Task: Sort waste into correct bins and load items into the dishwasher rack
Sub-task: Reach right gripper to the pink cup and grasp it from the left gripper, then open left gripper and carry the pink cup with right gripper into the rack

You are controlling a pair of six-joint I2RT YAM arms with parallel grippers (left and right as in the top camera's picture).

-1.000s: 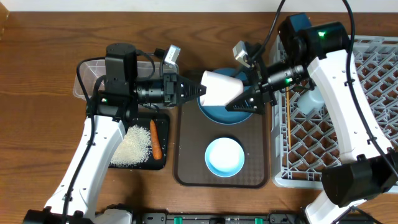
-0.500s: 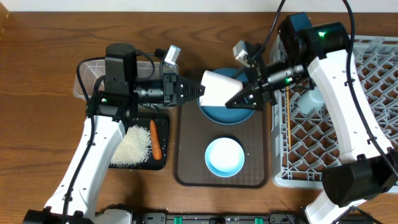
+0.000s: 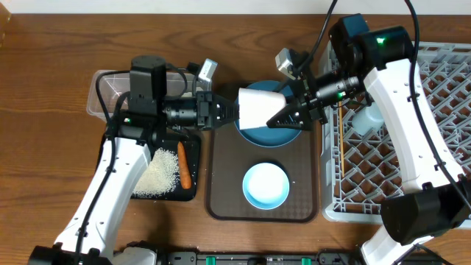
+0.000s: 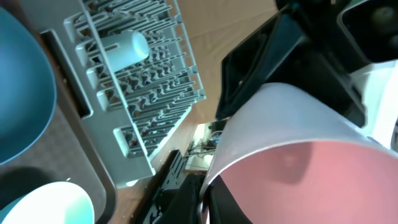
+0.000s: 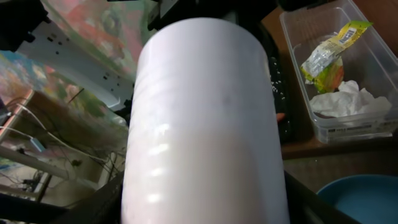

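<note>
Pale pink cup (image 3: 259, 107) hangs above the round dark blue plate (image 3: 268, 137), rim pinched by the left hand (image 3: 229, 110), body clasped by the right hand (image 3: 288, 109); cup, plate and white-and-blue bowl (image 3: 266, 184) have yet to reach the grey lattice rack (image 3: 441, 81), while loose white rice (image 3: 156, 173) and orange carrot (image 3: 185, 166) sit in the black tray (image 3: 194, 151).

Brown wooden table (image 3: 51, 44) — streaky grain — under soft, even light.

light: bright, even, from overhead | shadows: soft and short on table (image 3: 44, 73) | glare: pale streaks down pale pink cup (image 5: 205, 124), right wrist view | focus: overhead view sharp; both wrist views soft on the near cup, backgrounds clearer | edges: wrist views stretched toward corners
</note>
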